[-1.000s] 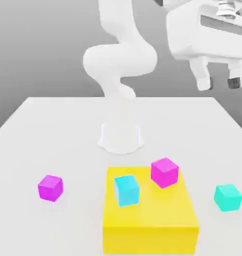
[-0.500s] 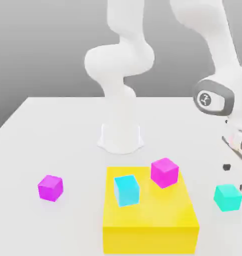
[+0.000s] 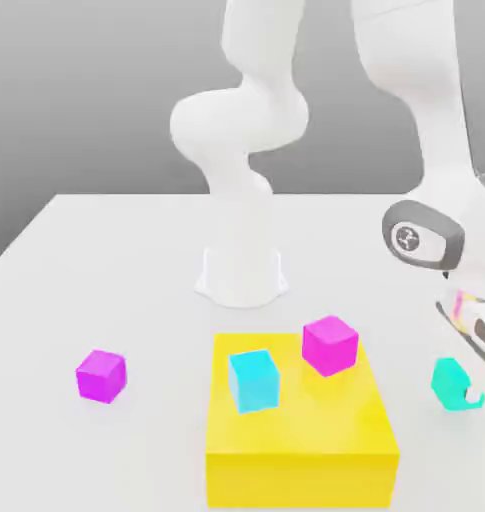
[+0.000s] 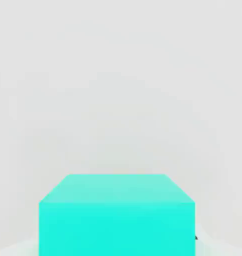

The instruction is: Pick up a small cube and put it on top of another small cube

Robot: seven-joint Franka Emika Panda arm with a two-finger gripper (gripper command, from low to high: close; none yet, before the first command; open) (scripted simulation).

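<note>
The small teal cube [image 3: 446, 381] is held just off the white table at the exterior view's right, partly covered by my hand. My gripper [image 3: 462, 389] has come down over it and is shut on it, with one white fingertip [image 3: 473, 397] showing at its side. The hand view has the same teal cube [image 4: 118, 215] very close, its top and one side face showing against the white table. A sky-cyan cube [image 3: 254, 380] and a magenta cube [image 3: 330, 345] sit on top of a large yellow block [image 3: 306, 450].
A second magenta cube [image 3: 101, 376] lies on the table [image 3: 136, 260] at the exterior view's left. The arm's white base [image 3: 242, 275] stands behind the yellow block. The block rises well above the table, to the exterior view's left of the teal cube.
The hand dropped from high at the upper right down onto the teal cube. Its fingers, open before, have shut on the cube. The other cubes have not moved.
</note>
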